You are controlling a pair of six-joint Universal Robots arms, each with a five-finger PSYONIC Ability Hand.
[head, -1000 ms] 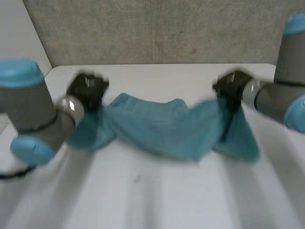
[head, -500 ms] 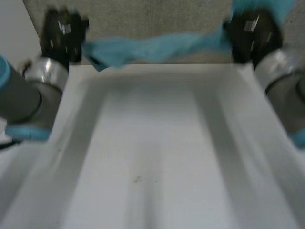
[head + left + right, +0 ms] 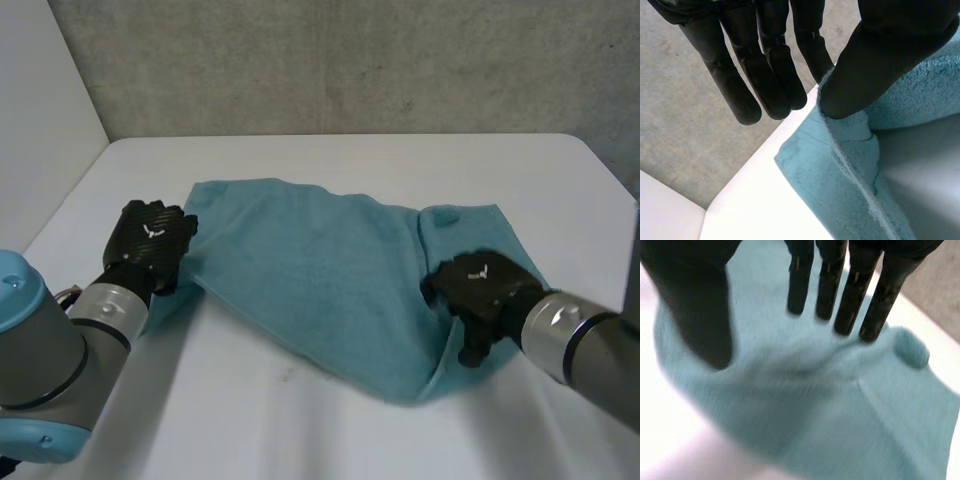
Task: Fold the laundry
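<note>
Towel: a teal towel (image 3: 320, 270) lies rumpled and skewed across the middle of the white desk (image 3: 300, 430), with a crease beside the right hand.
Left hand (image 3: 150, 240): at the towel's left edge, fingers straight, gripping the hem between thumb and finger.
Right hand (image 3: 480, 290): over the towel's right part, fingers straight and spread, empty.
Risk: a fold started now would likely lock in the wrinkles, and a grab at the bunched hem could catch two layers.
</note>
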